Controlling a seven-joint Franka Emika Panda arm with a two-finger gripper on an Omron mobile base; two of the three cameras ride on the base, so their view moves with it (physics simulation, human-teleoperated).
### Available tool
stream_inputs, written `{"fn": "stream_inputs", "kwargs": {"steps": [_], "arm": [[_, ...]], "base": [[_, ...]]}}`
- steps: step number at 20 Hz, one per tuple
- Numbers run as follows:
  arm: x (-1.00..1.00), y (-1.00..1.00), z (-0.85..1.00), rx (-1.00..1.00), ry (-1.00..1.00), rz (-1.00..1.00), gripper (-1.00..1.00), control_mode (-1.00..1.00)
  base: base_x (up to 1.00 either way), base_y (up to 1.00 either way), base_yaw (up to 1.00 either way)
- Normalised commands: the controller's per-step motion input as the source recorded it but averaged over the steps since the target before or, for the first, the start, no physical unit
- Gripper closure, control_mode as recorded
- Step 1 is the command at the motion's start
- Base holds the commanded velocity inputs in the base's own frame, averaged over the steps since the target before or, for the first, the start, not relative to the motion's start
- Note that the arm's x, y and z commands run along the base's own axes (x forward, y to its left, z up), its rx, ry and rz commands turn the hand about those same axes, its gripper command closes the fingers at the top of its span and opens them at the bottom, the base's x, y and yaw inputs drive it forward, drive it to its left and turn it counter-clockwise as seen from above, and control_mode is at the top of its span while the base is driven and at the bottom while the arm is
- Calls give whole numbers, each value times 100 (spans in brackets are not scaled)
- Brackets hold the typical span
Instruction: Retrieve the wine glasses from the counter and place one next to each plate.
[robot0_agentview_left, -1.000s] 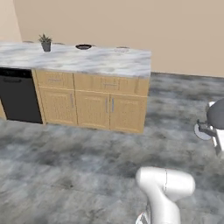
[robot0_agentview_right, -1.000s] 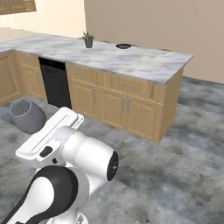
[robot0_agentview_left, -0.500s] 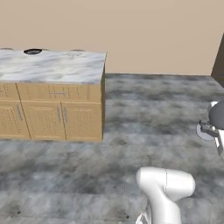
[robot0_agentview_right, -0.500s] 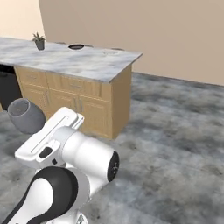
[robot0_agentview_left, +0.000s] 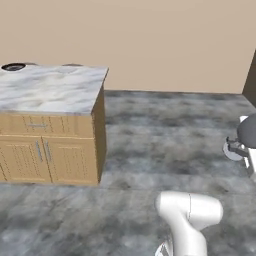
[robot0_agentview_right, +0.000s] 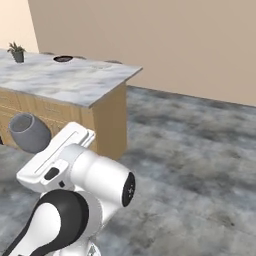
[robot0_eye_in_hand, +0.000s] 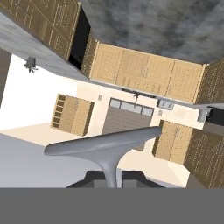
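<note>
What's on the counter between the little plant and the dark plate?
Nothing: in the right base view the marble counter is bare between the plant and the dark plate.

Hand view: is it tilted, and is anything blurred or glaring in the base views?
Hand view: rolled nearly upside down, floor at top, a grey wine glass close above the gripper, sharp. Left base view: soft, low-detail counter. Right base view: even flat light, no glare; potted plant small.

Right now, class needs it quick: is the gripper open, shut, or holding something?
Gripper: shut on a wine glass, whose grey stem runs down between the dark fingertips in the hand view.
</note>
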Motion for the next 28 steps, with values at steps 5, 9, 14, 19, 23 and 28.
{"fn": "stream_inputs", "kwargs": {"steps": [5, 9, 14, 19, 23, 28], "arm": [[0, 0, 0, 0, 0, 0, 100, 100], [0, 0, 0, 0, 0, 0, 100, 100], [0, 0, 0, 0, 0, 0, 100, 100], [0, 0, 0, 0, 0, 0, 100, 100], [0, 0, 0, 0, 0, 0, 100, 100], [0, 0, 0, 0, 0, 0, 100, 100]], "base": [[100, -80, 18], [100, -74, 17], [100, -95, 18], [100, -94, 18], [100, -91, 17], [100, -94, 18]]}}
